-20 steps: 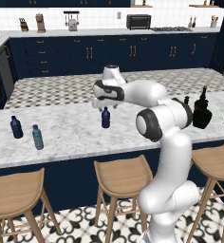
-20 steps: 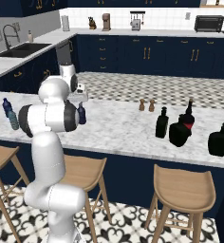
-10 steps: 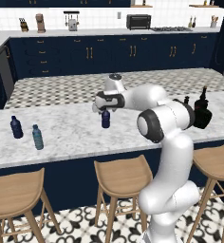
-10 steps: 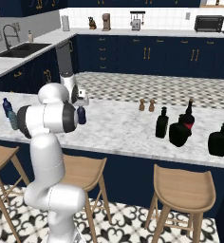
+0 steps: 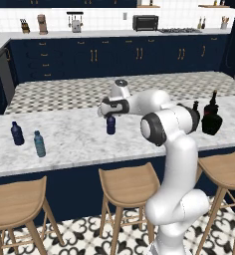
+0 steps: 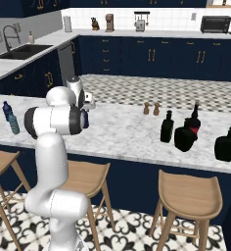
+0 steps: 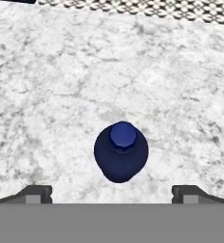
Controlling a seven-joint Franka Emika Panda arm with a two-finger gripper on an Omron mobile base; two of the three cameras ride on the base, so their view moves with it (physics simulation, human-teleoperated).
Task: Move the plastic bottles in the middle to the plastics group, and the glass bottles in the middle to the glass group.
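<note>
Jaws: the gripper (image 7: pixel 113 193) hangs spread wide, empty, above the bottle.
Navy bottle (image 7: pixel 121 152): upright mid-table (image 7: pixel 47 95), centred between the tips.
Risk: an off-centre descent could topple it.

Illumination is even and diffuse in all 3 views, with no single visible source. The marble counter (image 5: pixel 69 139) renders bright, without glare. Shadows are faint: in the hand view a soft pale shadow rings the navy-blue bottle (image 7: pixel 121 152). The black bottles (image 6: pixel 186 135) carry small glossy highlights. Rendering is slightly soft throughout. Straight edges show no distortion near the frame borders.
</note>
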